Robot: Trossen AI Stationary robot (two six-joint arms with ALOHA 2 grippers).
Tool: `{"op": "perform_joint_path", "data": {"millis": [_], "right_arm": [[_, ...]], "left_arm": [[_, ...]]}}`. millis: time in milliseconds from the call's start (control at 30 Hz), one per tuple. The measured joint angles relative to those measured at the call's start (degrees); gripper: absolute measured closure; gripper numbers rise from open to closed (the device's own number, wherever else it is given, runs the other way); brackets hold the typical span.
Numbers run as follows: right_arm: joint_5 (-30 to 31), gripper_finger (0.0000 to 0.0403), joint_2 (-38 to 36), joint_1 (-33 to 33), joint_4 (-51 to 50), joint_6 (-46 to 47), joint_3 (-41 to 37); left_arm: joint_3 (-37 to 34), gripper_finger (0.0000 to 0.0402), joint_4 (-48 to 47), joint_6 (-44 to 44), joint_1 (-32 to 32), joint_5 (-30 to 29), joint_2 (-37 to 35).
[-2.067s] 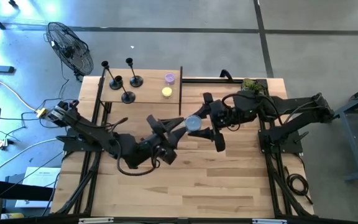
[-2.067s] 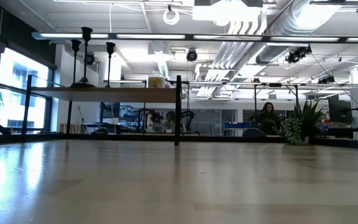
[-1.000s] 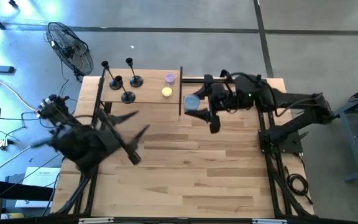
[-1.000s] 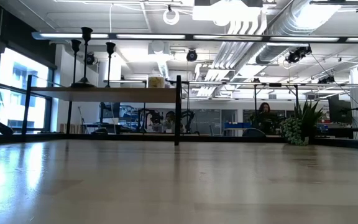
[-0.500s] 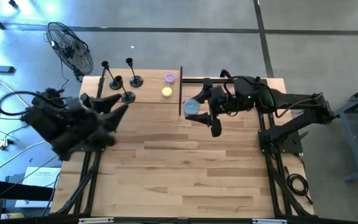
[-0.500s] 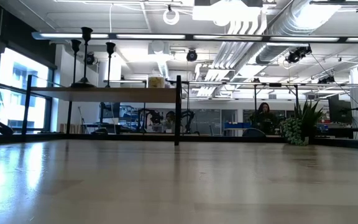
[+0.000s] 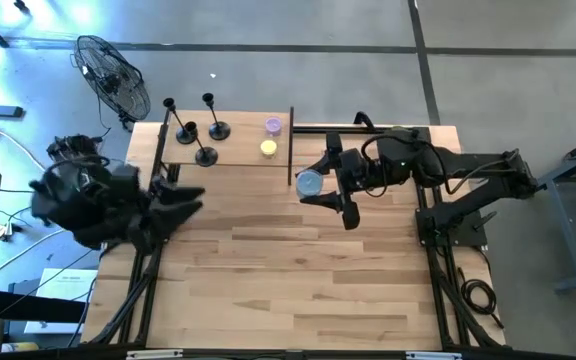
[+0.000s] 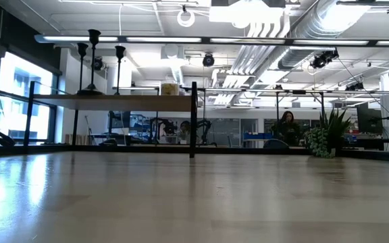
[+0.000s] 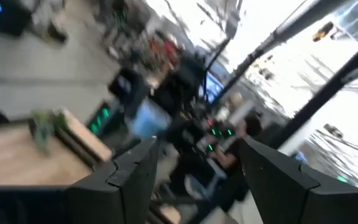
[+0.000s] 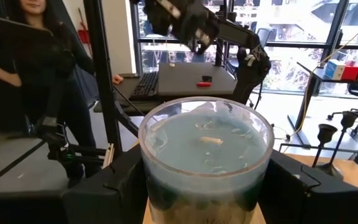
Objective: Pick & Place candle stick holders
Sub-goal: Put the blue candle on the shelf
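Three black candle stick holders (image 7: 205,155) (image 7: 215,128) (image 7: 184,130) stand on their round bases on a raised wooden shelf (image 7: 236,150) at the table's far left; the low view shows their stems (image 8: 93,61) upright. My right gripper (image 7: 313,184) hangs above the table's middle, right of the shelf, shut on a blue candle jar (image 10: 207,155). My left gripper (image 7: 183,200) is at the table's left edge, near side of the shelf, open and empty; its wrist view (image 9: 197,180) is blurred. My right gripper pinches the blue candle jar by its round side wall (image 10: 153,186), one finger (image 10: 114,186) on each side. The fingers lie level and come from the table's right. The jar stands upright, its top up, lifted clear of the table.
A purple candle (image 7: 273,126) and a yellow candle (image 7: 268,148) sit on the shelf's right end, beside a black upright post (image 7: 290,150). A plant (image 7: 403,135) stands at the far right. A person (image 10: 36,56) stands beyond the table. Bare wood (image 7: 298,270) spreads over the near half.
My left arm has drawn back from the table's left-middle to its left edge, rolling its wrist as it went, with its fingers open and empty. My right gripper has stayed near the post with the jar upright.
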Motion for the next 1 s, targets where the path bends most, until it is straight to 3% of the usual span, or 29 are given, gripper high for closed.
{"op": "perform_joint_path", "data": {"millis": [167,300,400,500,800,1000], "right_arm": [[-0.19,0.0182,0.0,-0.02,-0.3,-0.02,0.0],[-0.18,0.0182,0.0,-0.02,-1.35,-0.02,0.02],[-0.18,0.0182,0.02,0.29,-1.77,-0.02,0.02],[-0.22,0.0182,0.02,1.13,-1.73,-0.02,0.02],[-0.39,0.0182,0.02,2.87,-1.69,1.82,0.02],[-0.68,0.0182,0.02,2.84,-1.69,5.19,0.02]], "left_arm": [[-0.02,0.0177,-13.37,-18.85,6.32,7.29,0.71],[0.0,0.0177,-14.28,-18.99,12.5,13.79,2.52],[-0.02,0.0177,-14.37,-6.31,16.42,16.68,4.56],[-0.06,0.0177,-14.09,12.07,18.42,17.02,6.09],[-0.04,0.0176,-8.79,60.47,20.1,7.94,15.42],[-0.04,0.0176,1.71,82.07,20.01,4.43,20.65]]}}
